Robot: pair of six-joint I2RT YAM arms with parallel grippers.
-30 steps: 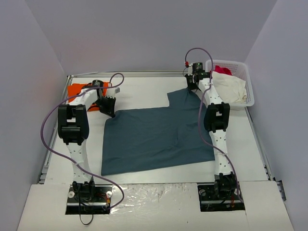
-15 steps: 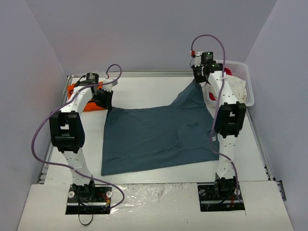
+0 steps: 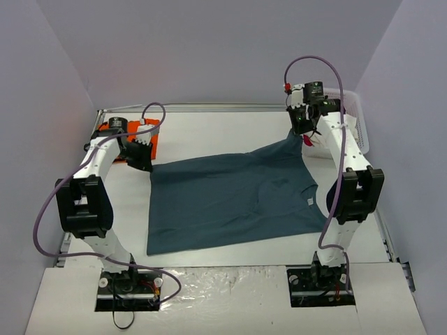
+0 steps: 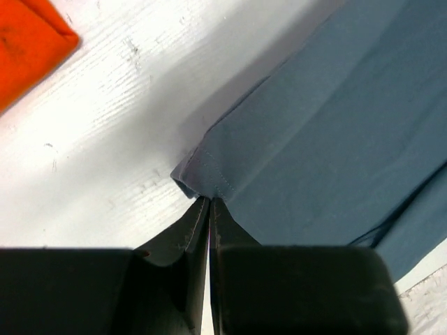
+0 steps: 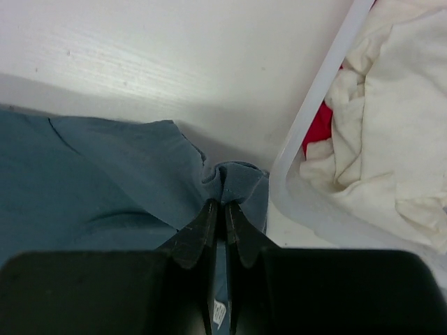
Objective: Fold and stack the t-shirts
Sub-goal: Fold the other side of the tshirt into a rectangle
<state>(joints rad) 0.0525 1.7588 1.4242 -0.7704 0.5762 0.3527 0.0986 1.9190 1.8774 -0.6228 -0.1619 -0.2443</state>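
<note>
1. left gripper (image 4: 209,203) is pinching the far-left corner of the blue shirt (image 3: 230,199), with its jaws closed tight on the hem.
2. right gripper (image 5: 222,206) is pinching the far-right corner of the same shirt, jaws closed on a bunched bit of cloth, right beside the basket (image 5: 328,77) rim.
3. blue shirt is lying mid-table (image 3: 223,132), mostly flat. its far edge is stretching left-right between the two grippers, and the right corner is looking lifted more than the left.
4. key relation: the shirt body is hanging and lying toward the arm bases from both grippers. the held edge is running across the table, so each arm is sitting at its own end and neither is the nearer one.
5. the likely next move is both arms carrying that edge together toward the near hem, or shaking the shirt flat first. uneven height could skew the fold.
6. orange shirt (image 3: 151,139) is sitting folded at the far-left corner, just behind the left gripper and apart from the blue one.
7. white garment (image 5: 391,125) is sitting in the basket, and snagging on the rim is a risk on the right.
</note>
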